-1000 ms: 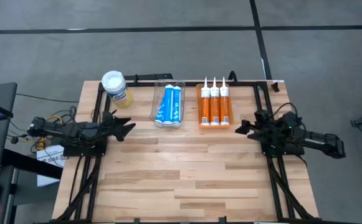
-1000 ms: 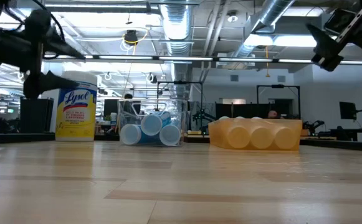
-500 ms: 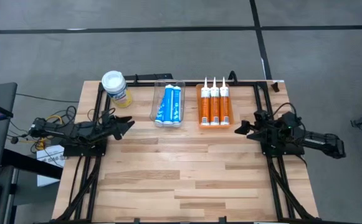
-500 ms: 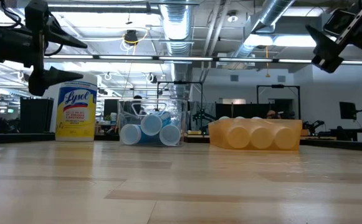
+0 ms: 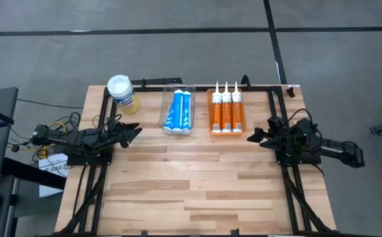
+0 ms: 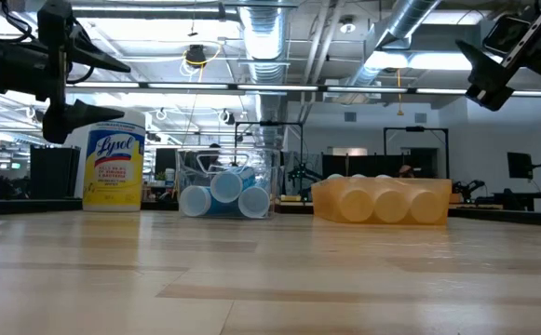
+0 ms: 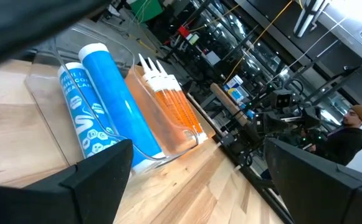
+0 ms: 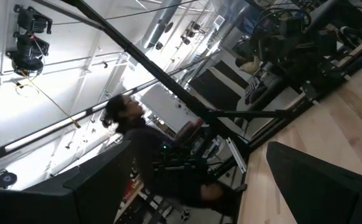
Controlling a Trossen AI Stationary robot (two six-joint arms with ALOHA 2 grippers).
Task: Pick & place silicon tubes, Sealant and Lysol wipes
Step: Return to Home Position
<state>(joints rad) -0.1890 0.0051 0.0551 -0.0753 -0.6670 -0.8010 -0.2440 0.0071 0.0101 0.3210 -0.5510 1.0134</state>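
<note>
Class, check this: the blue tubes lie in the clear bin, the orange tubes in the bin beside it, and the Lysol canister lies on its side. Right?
Not quite: the Lysol canister stands upright, as the low view shows. The blue tubes do lie in the clear bin, the orange tubes in the orange bin beside it.

surface (image 5: 197,184): light wood planks, dark frame rails along its sides | transparent bin (image 5: 164,112): stands on surface | Lysol wipes (image 5: 121,92): upright on surface, left of transparent bin, apart from it | orange bin (image 5: 210,108): on surface, just right of transparent bin, parallel to it, small gap between
</note>
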